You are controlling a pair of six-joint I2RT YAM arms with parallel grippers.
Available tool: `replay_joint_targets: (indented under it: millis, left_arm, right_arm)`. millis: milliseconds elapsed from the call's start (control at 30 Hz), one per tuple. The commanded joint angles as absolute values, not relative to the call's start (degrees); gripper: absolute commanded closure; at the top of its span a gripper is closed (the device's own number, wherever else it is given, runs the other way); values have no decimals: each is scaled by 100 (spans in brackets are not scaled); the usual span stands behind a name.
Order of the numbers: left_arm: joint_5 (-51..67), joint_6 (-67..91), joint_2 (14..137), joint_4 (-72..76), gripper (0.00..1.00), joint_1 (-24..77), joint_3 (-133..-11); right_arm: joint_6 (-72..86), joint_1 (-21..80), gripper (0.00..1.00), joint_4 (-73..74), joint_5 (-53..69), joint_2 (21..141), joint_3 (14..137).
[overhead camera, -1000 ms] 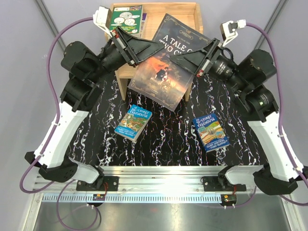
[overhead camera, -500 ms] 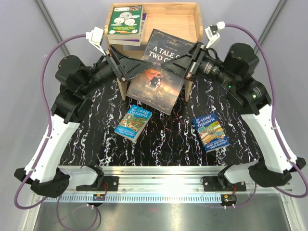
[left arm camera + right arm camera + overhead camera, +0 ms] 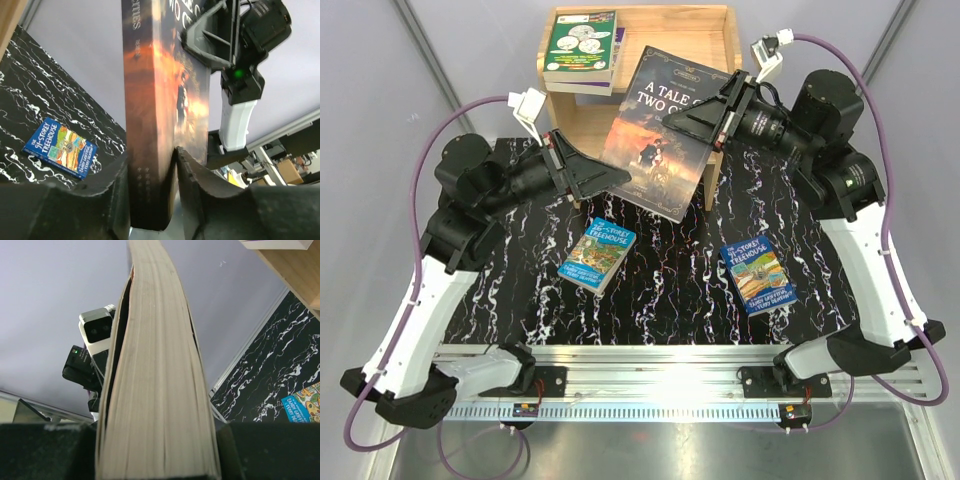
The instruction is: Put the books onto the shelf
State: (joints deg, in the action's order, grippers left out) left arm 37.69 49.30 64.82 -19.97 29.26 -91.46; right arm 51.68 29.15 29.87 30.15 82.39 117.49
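The dark book [image 3: 645,160] is pinched by its page edge between the right gripper's [image 3: 675,119] jaws, tilted before the shelf [image 3: 700,40] for loading. Its spine is bracketed by the left gripper's [image 3: 625,180] jaws for steadying — whether clamped cannot be told.

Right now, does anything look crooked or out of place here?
Yes: the dark book hangs tilted in mid-air before the shelf, between the left gripper and right gripper. Two small blue books lie askew on the table, not shelved.
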Motion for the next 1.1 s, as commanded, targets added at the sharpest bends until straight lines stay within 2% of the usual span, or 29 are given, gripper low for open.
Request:
replay_joint_targets:
  millis: [0, 33, 100, 167, 267, 333, 367, 400, 433, 467, 600, 733, 833, 967, 1067]
  left_arm:
    - [4333, 4904, 6144, -1837, 70, 2988, -9053]
    - [4298, 4904, 6144, -1837, 77, 2988, -9070]
    - [4228, 4896, 6187, -1863, 85, 2988, -9123]
    - [4166, 4922, 6231, -1793, 85, 2988, -9149]
    - [4035, 4905, 6363, -1731, 97, 2988, -9307]
    - [3728, 4739, 6425, -1889, 100, 2988, -9543]
    - [3622, 4668, 6503, -2038, 100, 2980, -9667]
    - [3430, 4589, 6565, -2152, 100, 2988, -9798]
    - [3349, 4353, 6644, -2275, 100, 2971, -10209]
    - [3270, 4220, 6871, -2642, 100, 2936, -10474]
    - [2980, 3806, 7557, -3295, 100, 2646, -11862]
    - [3049, 4269, 8242, -3060, 100, 2023, -12769]
    - [3243, 4953, 8542, -2288, 100, 1513, -12859]
    - [3358, 6054, 8850, -365, 100, 994, -12410]
    - [3165, 6214, 9412, -246, 100, 949, -13067]
  right_arm:
    - [5396, 2742, 100, 2189, 2909, 8244, 12032]
    - [5423, 2742, 100, 2162, 2987, 8253, 11989]
    - [5589, 2742, 100, 1970, 3023, 8192, 11743]
    - [5782, 2742, 100, 1637, 3050, 8060, 11367]
    - [5941, 2742, 100, 1390, 3085, 7945, 11040]
    - [5976, 2733, 98, 1336, 3155, 7902, 10952]
    - [5985, 2742, 88, 1397, 3173, 7910, 10969]
    - [5959, 2742, 70, 1441, 3173, 7901, 10986]
    - [5898, 2742, 21, 1589, 3129, 7893, 11039]
    - [5845, 2742, 1, 1704, 3051, 7866, 11048]
    - [5573, 2733, 0, 2170, 2568, 7560, 11004]
    - [5484, 2532, 0, 2355, 2277, 7059, 10522]
    - [5484, 2382, 0, 2364, 2197, 6689, 10187]
    - [5476, 2347, 0, 2496, 2180, 6416, 9932]
    - [5493, 2347, 0, 2505, 2145, 6276, 9739]
